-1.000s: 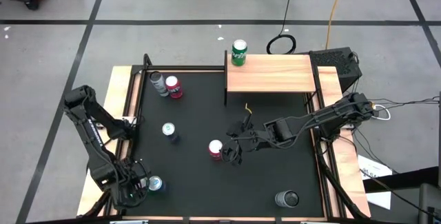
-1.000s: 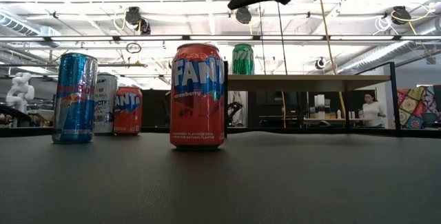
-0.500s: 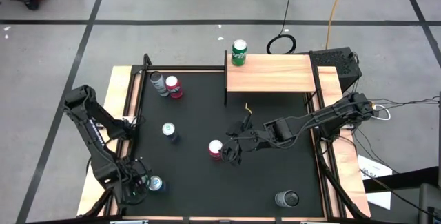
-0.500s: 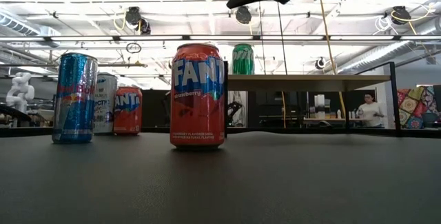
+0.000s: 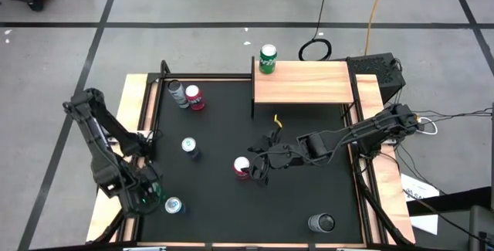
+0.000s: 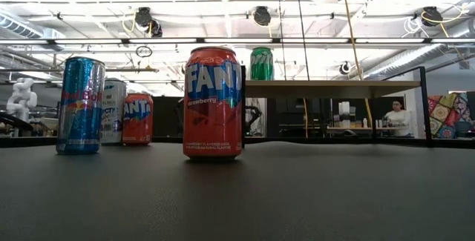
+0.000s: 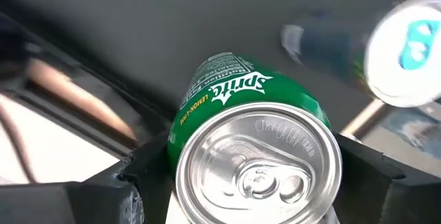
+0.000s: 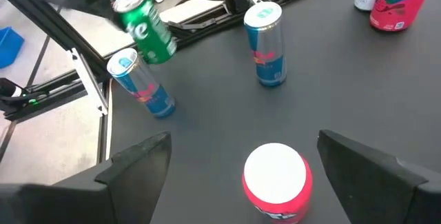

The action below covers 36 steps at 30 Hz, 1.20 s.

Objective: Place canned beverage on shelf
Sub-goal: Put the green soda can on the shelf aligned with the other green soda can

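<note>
The left end effector [image 7: 251, 182] has a green Sprite can [image 7: 256, 141] clamped between its fingers, held up off the surface [image 5: 309, 197] near the front left corner, just beside a blue-topped can [image 5: 172, 205] standing there. You can spot that lifted Sprite can from the right wrist view too, tilted in the air over the black mat's edge. The right end effector [image 8: 275, 165] is wide open and sits right over a red Fanta can [image 5: 242, 166] in the middle of the surface, fingers either side of it but not touching. The shelf [image 5: 302, 83] is at the far edge, with one green can [image 5: 268, 59] already standing on its left end. Another Fanta can [image 5: 194, 97] and a silver can [image 5: 177, 93] stand together near the far left, and a blue Red Bull can [image 5: 189, 147] stands alone left of centre.
</note>
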Tool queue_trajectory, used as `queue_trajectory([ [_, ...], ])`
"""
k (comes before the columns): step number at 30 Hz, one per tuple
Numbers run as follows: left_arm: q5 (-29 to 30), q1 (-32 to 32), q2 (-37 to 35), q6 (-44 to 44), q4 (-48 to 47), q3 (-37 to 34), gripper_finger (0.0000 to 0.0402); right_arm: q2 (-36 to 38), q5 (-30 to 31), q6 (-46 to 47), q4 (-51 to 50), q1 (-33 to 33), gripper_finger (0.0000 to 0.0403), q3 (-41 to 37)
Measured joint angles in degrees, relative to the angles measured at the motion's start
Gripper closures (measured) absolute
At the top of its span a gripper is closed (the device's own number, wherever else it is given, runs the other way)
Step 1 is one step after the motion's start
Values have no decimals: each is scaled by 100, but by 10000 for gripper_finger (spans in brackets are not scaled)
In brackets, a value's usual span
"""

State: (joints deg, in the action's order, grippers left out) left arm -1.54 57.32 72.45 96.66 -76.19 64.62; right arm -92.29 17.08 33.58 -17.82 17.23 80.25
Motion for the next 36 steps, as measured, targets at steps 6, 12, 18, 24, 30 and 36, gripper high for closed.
queue_trajectory([
  [6, 429, -244, -450, -6, -493, 4, 115, 0, -70, 26, 146, 1, 51, 0],
  [12, 1274, -606, -757, -424, -243, 4, 114, 2, -86, -96, 517, 37, 51, 0],
  [18, 1854, -1000, -886, -1175, 263, 6, 114, 2, -383, -161, 582, 31, 51, 0],
  [24, 2031, -1409, -886, -1845, 677, 6, 114, 54, -701, -42, 737, -48, 51, 0],
  [30, 2159, -1843, -885, -2723, 1459, 6, 114, 494, -696, -204, 731, -196, 51, 0],
  [36, 2204, -2360, -883, -3748, 2324, 6, 114, 1073, -953, -524, 723, -446, 51, 13],
])
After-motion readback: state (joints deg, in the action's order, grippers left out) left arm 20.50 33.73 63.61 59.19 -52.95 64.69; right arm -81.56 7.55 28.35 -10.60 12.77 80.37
